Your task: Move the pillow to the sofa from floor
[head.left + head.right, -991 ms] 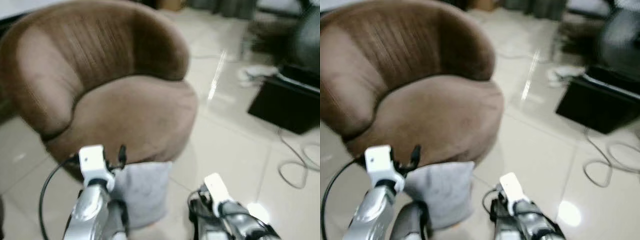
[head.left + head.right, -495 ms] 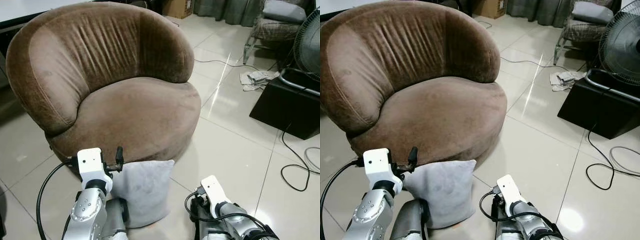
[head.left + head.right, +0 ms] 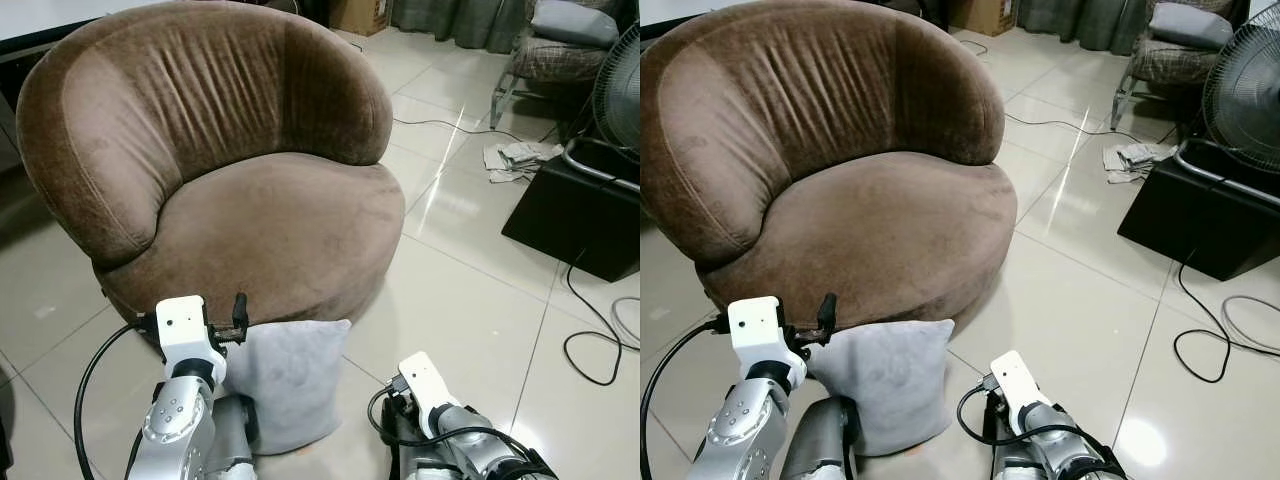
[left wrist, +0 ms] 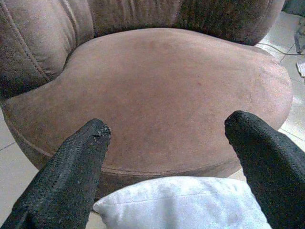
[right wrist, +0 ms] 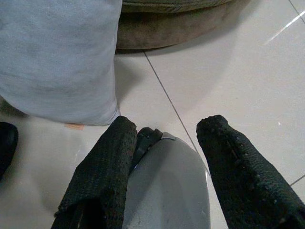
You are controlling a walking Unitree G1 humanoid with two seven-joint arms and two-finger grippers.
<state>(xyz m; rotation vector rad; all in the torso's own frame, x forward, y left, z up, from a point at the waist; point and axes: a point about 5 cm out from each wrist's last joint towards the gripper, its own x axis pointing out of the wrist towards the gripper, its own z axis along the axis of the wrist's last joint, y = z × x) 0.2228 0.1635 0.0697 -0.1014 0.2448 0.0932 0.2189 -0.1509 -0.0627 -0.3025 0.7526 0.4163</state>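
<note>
A light grey pillow stands on the tiled floor, leaning against the front of a round brown velvet sofa chair. My left gripper is open, its fingers spread above the pillow's top edge and pointing at the sofa seat. My left wrist sits just left of the pillow. My right gripper is open, low over the floor right of the pillow, with my own silver foot between its fingers.
A black box and a fan stand at the right, with cables looping over the tiles. Papers and another chair lie further back. Open tiled floor lies right of the sofa.
The view has steadied from blur and shifted slightly. Pillow and both arms keep the same places.
</note>
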